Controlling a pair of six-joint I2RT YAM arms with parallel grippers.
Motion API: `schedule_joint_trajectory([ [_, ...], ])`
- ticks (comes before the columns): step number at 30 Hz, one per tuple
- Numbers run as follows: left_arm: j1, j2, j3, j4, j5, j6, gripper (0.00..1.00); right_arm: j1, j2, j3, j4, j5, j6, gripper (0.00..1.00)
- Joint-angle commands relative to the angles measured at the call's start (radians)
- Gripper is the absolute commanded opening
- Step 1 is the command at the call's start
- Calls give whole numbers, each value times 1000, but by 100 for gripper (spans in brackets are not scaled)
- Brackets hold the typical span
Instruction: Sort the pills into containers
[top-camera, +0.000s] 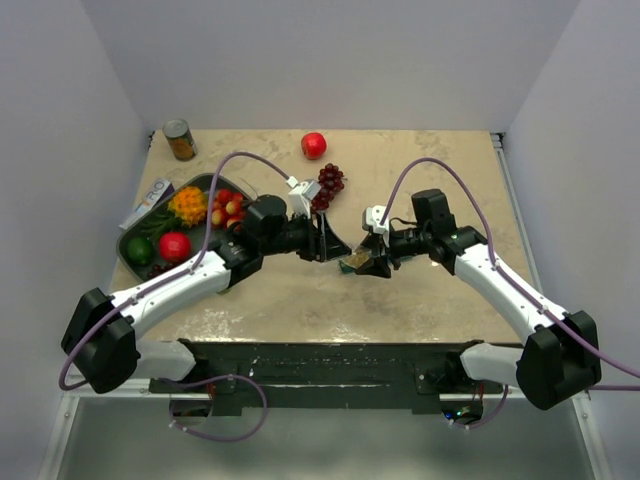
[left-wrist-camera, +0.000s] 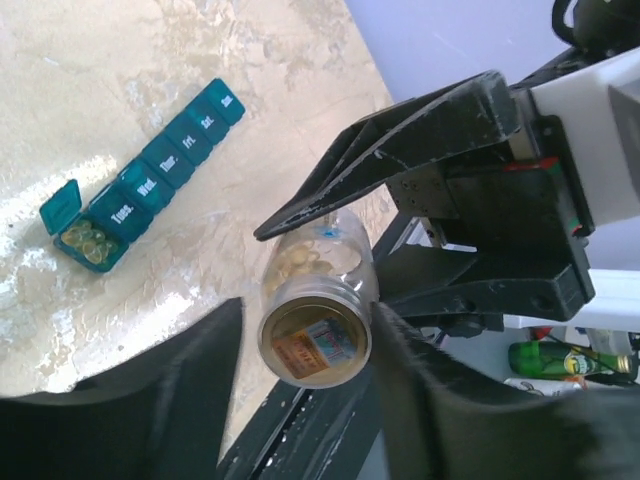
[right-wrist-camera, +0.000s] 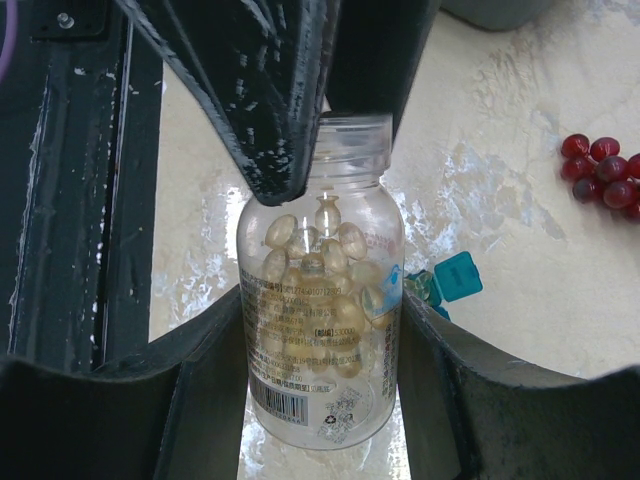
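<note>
Left wrist: organiser (left-wrist-camera: 150, 175) lies diagonally, open end lower-left; right fingers (left-wrist-camera: 400, 140) grip bottle (left-wrist-camera: 315, 290), left fingers (left-wrist-camera: 150, 420) seemingly spread.

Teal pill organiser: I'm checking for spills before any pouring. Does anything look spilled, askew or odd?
Nothing stands out. The teal plastic pill organiser lies flat on the beige table; only its end lid is open, yellowish capsules sit inside that compartment, and none lie loose around it.

The top camera looked steeply down from above and behind, far enough to take in the whole table (top-camera: 420, 290). Each wrist camera sat close, facing the other. The left met the bottle (left-wrist-camera: 315, 335) end-on, the right side-on, and both caught the organiser (left-wrist-camera: 150, 180) beyond.
</note>
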Motion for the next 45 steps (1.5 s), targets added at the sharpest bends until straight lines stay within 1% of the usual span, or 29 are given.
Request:
schedule_joint_trajectory([
  [1,-6,8,51,-13,19,57,41,-3,-28,17,34,-9,8,0],
  [3,-8,11,52,-19,37,93,32,-3,-26,17,34,-9,8,0],
  [4,-6,14,46,-5,54,154,28,-4,-28,17,34,-12,8,0],
  [6,-6,13,22,47,191,269,21,-3,-28,15,34,-18,7,0],
  [7,-6,13,-4,80,262,423,19,-3,-28,17,33,-21,5,0],
  [8,-8,11,-14,74,358,513,19,-4,-26,17,27,-27,2,0],
  [9,-8,8,-24,64,408,613,19,-3,-28,17,25,-32,-1,0],
  [10,-8,4,-40,18,442,826,20,-4,-28,17,22,-44,-7,0],
  [11,-8,-10,-49,-4,480,933,21,-4,-28,17,19,-47,-8,0],
  [12,-8,-19,-64,-2,494,1086,29,-4,-28,17,18,-50,-13,0],
  [14,-8,-55,-109,63,494,1160,43,-3,-26,17,7,-65,-21,0],
  [15,-6,-64,-126,102,497,1204,52,-3,-28,17,4,-71,-25,0],
  [16,-6,-82,-149,167,500,1213,58,-4,-28,17,2,-79,-28,0],
  [18,-2,-94,-172,256,468,1188,69,-3,-25,17,-2,-82,-34,0],
  [20,16,-110,-187,353,442,1108,73,-3,-25,17,-4,-81,-35,0],
  [21,23,-114,-189,376,433,1044,81,-4,-25,17,-4,-79,-36,0],
  [23,36,-145,-196,403,410,991,84,-4,-25,17,-4,-79,-36,0],
  [24,38,-160,-202,409,405,939,88,-3,-26,17,-4,-76,-38,0],
  [25,41,-202,-224,426,392,907,99,-3,-26,18,-5,-73,-38,0],
  [28,47,-290,-287,470,333,783,100,-3,-28,18,-6,-68,-39,0],
  [30,47,-335,-314,470,258,691,100,-3,-26,18,-6,-68,-39,0],
  [34,53,-421,-354,435,192,611,100,-3,-22,18,-6,-67,-39,0],
  [38,58,-452,-344,397,129,536,100,-3,-19,17,-6,-65,-41,0],
  [39,58,-453,-339,386,114,487,100,-3,-19,17,-6,-62,-41,0],
  [40,60,-458,-327,360,99,458,100,-3,-19,17,-6,-62,-39,0],
  [41,60,-460,-316,335,36,422,100,-4,-20,15,-7,-56,-41,0],
  [42,60,-458,-290,305,-7,337,100,-4,-20,15,-7,-55,-41,0],
  [44,61,-443,-256,190,-123,235,100,-4,-17,14,-2,-42,-41,0],
  [45,63,-435,-241,162,-136,148,100,-4,-17,12,-1,-38,-39,0],
])
